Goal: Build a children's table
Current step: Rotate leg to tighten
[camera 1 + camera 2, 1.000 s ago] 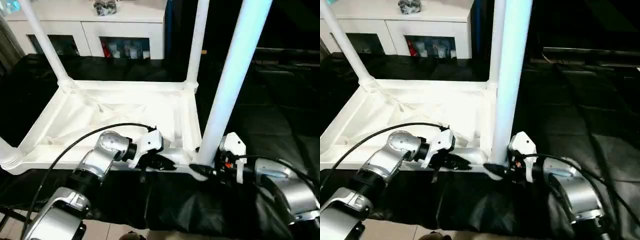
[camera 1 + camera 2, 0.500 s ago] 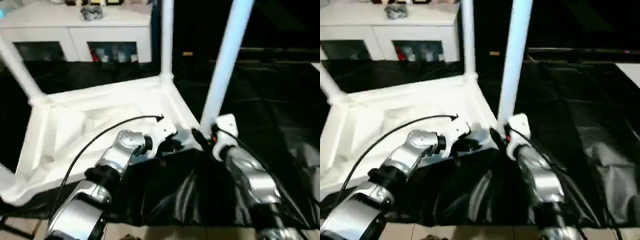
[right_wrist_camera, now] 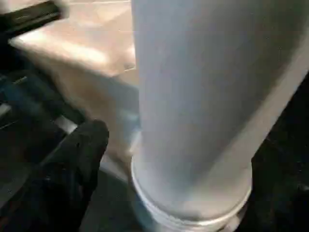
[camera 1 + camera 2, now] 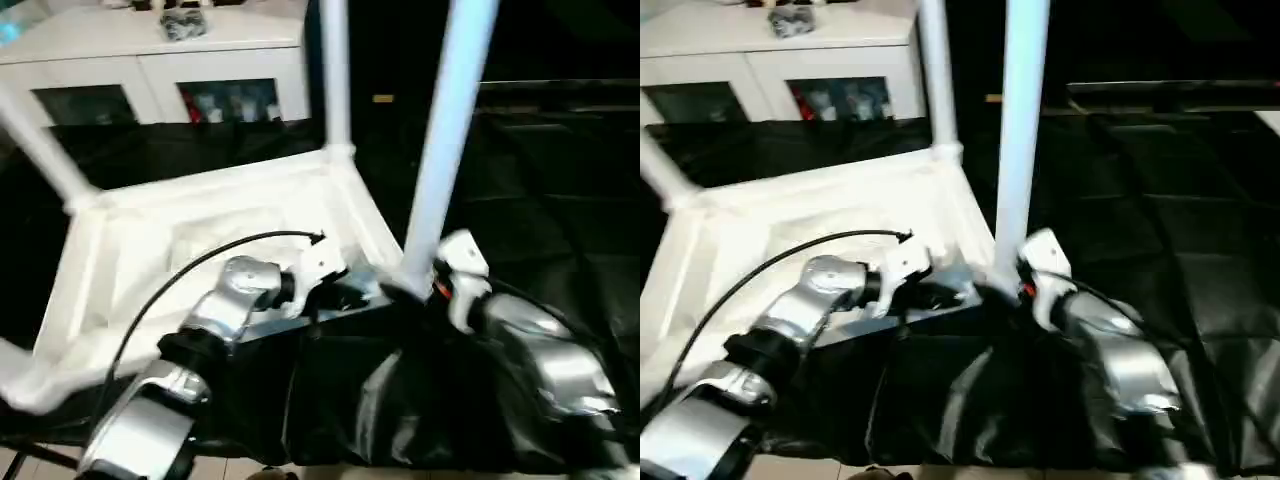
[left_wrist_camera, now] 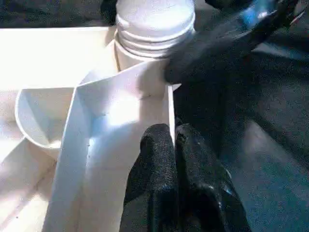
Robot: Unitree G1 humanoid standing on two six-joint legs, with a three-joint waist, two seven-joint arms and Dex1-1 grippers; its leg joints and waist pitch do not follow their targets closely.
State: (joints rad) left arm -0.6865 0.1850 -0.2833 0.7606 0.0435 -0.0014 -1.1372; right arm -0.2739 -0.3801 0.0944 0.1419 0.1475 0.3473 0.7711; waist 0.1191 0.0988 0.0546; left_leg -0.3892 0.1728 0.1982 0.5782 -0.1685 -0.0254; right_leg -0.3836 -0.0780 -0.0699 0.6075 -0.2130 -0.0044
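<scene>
Left wrist view: closed left end effector point(image 5: 175, 140) touching table rim point(image 5: 170, 104).

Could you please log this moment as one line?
left gripper: shut on tabletop rim | right gripper: at near leg base | table inverted

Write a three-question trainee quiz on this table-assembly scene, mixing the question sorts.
1. True or false: the small white plastic table lies upside down with its legs pointing up.
2. The left gripper meets which part of the table? A) a leg B) the raised rim C) nothing
3. Fill in: the right gripper is at the base of the nearest long tapered white ___.

Key: 1 true; 2 B, fingers shut at the rim; 3 leg.
</scene>
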